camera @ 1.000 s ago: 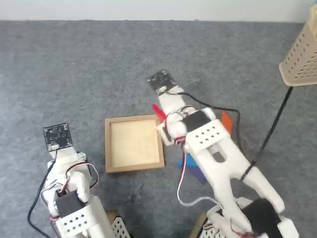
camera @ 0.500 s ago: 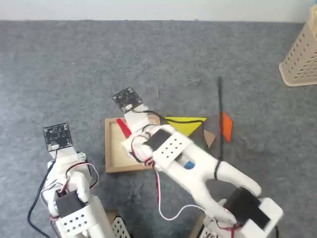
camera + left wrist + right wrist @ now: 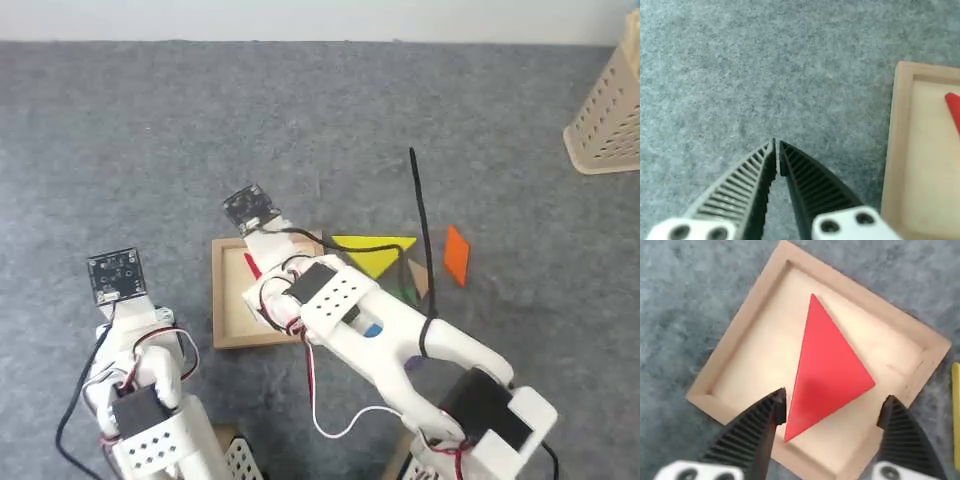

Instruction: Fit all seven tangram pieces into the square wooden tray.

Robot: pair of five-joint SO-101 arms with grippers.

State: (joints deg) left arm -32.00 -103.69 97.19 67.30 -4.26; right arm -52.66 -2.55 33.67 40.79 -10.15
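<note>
Red triangle (image 3: pixel 827 372): flat on floor of wooden tray (image 3: pixel 742 322), one tip toward a corner.
R gripper (image 3: pixel 834 399): poised over tray, fingers spread wide to either side of the triangle's lower end.
L gripper (image 3: pixel 776 145): over grey carpet (image 3: pixel 150 130) just beside tray's outer rim, fingers pressed together.
Other pcs: yellow triangle (image 3: pixel 375 252) near tray's far corner; orange piece (image 3: pixel 456 255) farther out, both on carpet.

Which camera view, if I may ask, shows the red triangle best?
Right wrist view: the whole red triangle lies in the tray. High view has a sliver beside the arm; left wrist view, one corner.
</note>
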